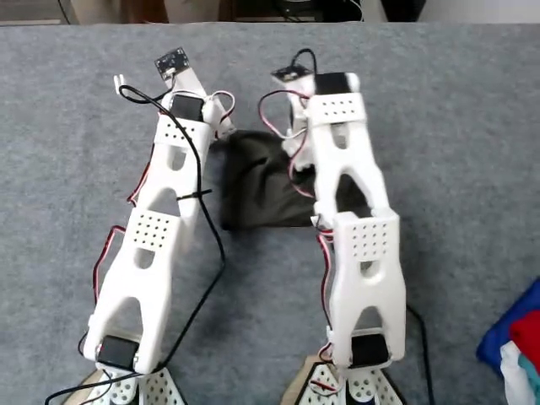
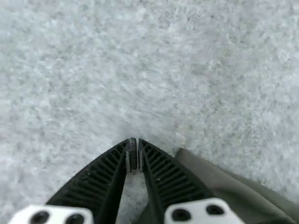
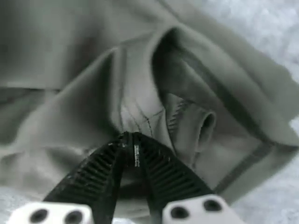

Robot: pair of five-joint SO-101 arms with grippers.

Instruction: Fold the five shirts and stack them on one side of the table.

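Grey, felt-like covering runs across the whole worktop (image 1: pixel 76 126). From the overhead camera I see both white arms stretched forward from their bases, the left arm (image 1: pixel 160 228) leaning in toward the right arm (image 1: pixel 354 219). Between their far ends lies a dark shirt (image 1: pixel 261 190), bunched into a rough square, with part of it under the right arm. The wrist cameras give me the tips up close. On my left wrist feed the left jaws are closed, their ribbed black tips meeting low over the fuzzy grey surface; the shirt's smooth olive edge lies just beside one of them. On my right wrist feed the right jaws are closed too, tips together right at a stitched fold of the shirt, with soft creases and a hemmed opening around them; I cannot tell whether any cloth is pinched. Well behind the right jaws, at the worktop's edge out beside that arm's base, the overhead feed shows a heap of clothes (image 1: pixel 515 346) in blue, red, white and teal
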